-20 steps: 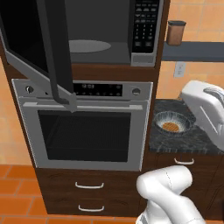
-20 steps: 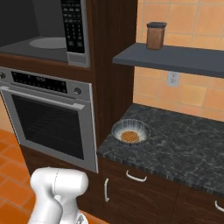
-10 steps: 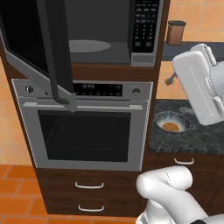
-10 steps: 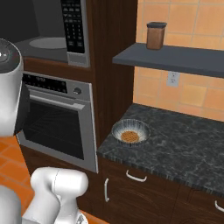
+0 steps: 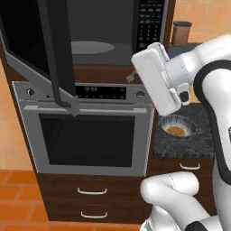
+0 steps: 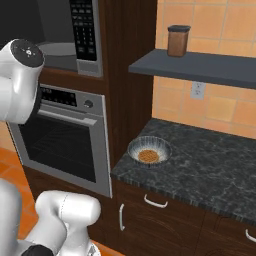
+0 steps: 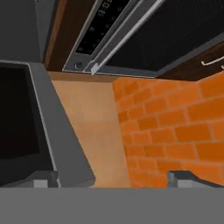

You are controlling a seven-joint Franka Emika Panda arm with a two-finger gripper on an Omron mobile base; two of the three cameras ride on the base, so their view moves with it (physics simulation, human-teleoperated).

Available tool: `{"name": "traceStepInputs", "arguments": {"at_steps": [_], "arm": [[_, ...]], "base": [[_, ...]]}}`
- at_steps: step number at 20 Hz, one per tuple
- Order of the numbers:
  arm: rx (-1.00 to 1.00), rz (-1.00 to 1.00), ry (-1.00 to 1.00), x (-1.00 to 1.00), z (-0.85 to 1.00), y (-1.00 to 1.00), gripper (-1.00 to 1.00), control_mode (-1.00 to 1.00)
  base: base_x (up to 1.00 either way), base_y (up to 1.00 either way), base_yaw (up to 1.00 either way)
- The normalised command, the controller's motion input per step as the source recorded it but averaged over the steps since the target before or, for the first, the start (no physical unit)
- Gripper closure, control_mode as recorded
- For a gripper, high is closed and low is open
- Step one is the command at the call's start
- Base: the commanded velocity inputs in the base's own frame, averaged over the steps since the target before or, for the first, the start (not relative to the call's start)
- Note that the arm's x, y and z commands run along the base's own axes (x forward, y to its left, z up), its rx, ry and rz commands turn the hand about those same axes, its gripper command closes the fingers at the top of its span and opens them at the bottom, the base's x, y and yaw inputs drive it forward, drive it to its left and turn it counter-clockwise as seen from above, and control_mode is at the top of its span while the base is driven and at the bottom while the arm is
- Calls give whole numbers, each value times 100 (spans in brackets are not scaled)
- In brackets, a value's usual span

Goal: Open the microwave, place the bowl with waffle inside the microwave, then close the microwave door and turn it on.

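- I read the pincer [image 7: 113,177] as fully spread and empty, beside the open microwave door [image 5: 34,40].
- The bowl [image 5: 177,127] lies right and below, on the desk [image 6: 210,165].

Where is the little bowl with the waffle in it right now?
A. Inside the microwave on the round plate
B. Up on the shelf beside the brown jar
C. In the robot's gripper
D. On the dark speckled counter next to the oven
D: the bowl with the waffle in it sits on the dark counter right of the oven, while the microwave turntable is bare.
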Motion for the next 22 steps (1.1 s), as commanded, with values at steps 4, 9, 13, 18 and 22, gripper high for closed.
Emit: {"name": "traceStepInputs", "arguments": {"at_steps": [4,9,13,18,22], "arm": [[29,40,-5,47,0,48,-100,-100],[20,26,-34,-17,0,64,-100,-100],[16,2,-49,-29,3,57,-100,-100],[5,1,-18,0,22,47,-100,-100],[0,0,-2,2,9,63,-100,-100]], "base": [[0,0,0],[0,0,0],[0,0,0],[0,0,0],[0,0,0]]}}
